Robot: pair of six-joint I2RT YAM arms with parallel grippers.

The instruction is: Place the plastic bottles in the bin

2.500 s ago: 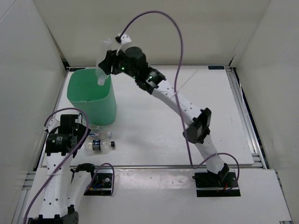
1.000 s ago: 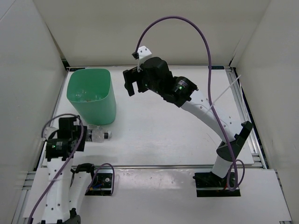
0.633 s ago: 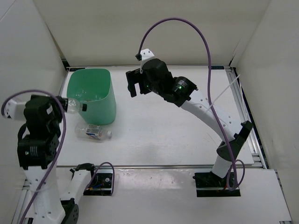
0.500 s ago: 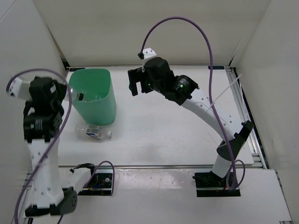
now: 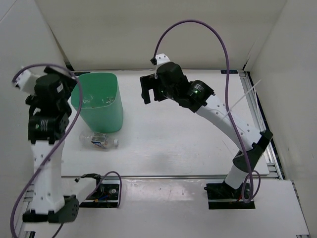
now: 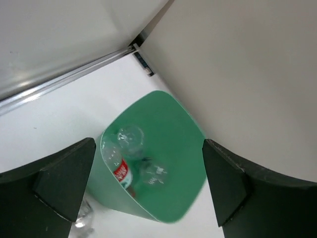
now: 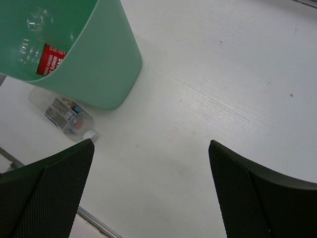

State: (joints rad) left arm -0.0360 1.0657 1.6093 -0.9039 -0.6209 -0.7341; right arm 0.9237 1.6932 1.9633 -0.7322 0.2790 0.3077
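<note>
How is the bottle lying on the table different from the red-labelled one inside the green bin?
The loose bottle lies on its side on the table, beside the bin; the red-labelled bottle is inside it. The loose bottle's label is bluish; the red-labelled bottle's is red. Both are small, clear plastic.

Two white jointed arms, left arm and right arm, black motor housings at the joints, looping purple cables, small green light – right arm only, blocky black right gripper, black base plate
</note>
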